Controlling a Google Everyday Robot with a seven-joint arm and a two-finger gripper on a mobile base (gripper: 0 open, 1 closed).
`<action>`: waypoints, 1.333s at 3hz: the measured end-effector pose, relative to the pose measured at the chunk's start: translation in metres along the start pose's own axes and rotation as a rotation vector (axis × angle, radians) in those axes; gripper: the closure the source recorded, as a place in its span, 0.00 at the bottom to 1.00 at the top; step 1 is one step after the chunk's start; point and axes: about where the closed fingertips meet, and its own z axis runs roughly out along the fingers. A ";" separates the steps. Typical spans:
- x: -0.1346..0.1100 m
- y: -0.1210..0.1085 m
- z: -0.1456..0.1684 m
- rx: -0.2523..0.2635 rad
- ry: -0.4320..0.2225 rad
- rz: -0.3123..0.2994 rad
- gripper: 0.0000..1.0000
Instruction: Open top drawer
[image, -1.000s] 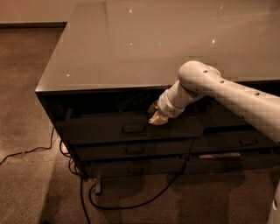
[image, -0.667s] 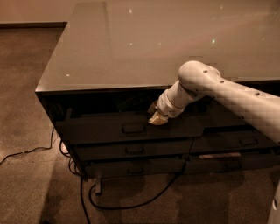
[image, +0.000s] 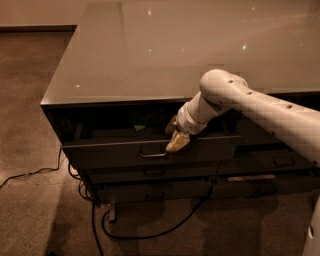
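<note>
Found the top drawer (image: 110, 152) drawn partway out of the left-hand stack, below the near edge of the desk (image: 175, 50), with a dark gap behind its front. Noted its small centre pull handle (image: 152, 154) on the front face, uncovered. Located the hand (image: 177, 141) at the upper edge of that front, just right of the handle and slightly above it, angled down and to the left. Could not tell the hand's degree of opening, nor whether it had any hold on the drawer front. Traced the white arm (image: 260, 107) in from the right, across the right-hand drawers (image: 272, 162). Recorded two shallower drawers (image: 150, 172) beneath the top one, set further back than its front. Logged black cables (image: 145, 232) lying on the floor (image: 30, 125) at the near side.
</note>
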 end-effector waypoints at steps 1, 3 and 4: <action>0.005 0.019 0.006 -0.035 0.034 -0.040 0.00; 0.023 0.046 0.007 -0.076 0.077 -0.036 0.00; 0.042 0.058 0.000 -0.088 0.120 -0.006 0.00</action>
